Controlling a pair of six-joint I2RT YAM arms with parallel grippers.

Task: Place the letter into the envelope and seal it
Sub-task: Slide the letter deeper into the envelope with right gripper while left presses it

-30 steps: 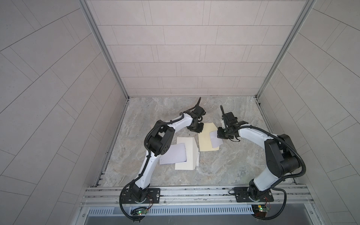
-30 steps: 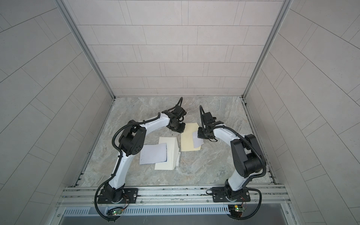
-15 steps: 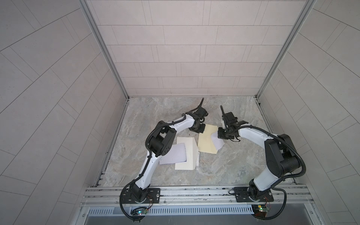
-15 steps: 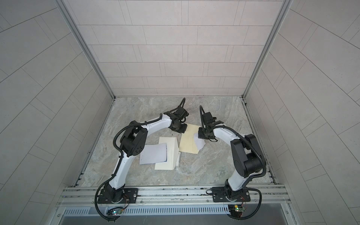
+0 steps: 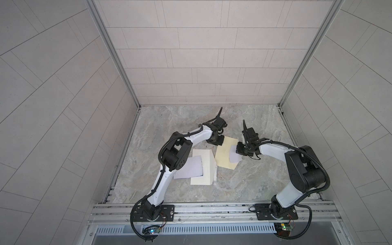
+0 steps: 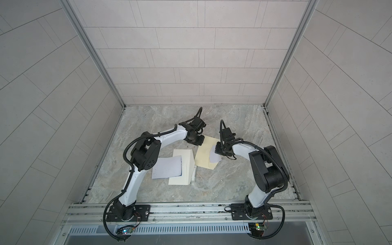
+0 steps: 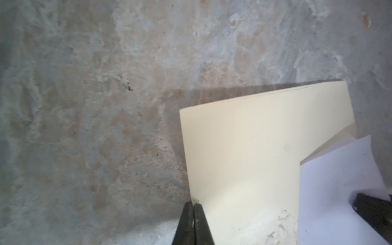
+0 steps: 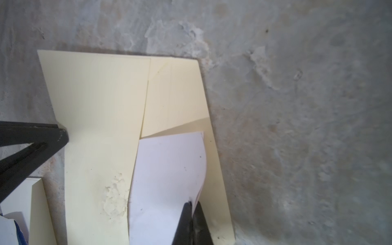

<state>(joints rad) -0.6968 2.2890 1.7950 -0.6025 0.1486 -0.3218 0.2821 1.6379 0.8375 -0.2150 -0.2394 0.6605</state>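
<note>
A cream envelope [image 5: 222,158] [image 6: 202,157] lies tilted on the marble floor between both arms. The white letter [image 5: 233,156] [image 6: 213,156] sits partly inside its open mouth. My left gripper [image 5: 219,143] [image 7: 193,204] is shut on the envelope's [image 7: 244,159] edge, whose upper layer curves up off the floor. My right gripper [image 5: 239,151] [image 8: 193,203] is shut on the letter's [image 8: 169,176] side edge, over the envelope [image 8: 101,106]. The right wrist view also shows the left fingers [image 8: 31,144] at the envelope's far edge.
A second cream envelope [image 5: 204,169] [image 6: 183,169] lies nearer the rail, with a white sheet [image 5: 188,168] [image 6: 167,168] across it. A small white tube [image 5: 215,178] [image 6: 193,174] rests along its right side. Tiled walls enclose the floor.
The left gripper has closed on the envelope's edge. The envelope has turned and slid slightly, its near corner swinging left, with the letter still in its mouth.
</note>
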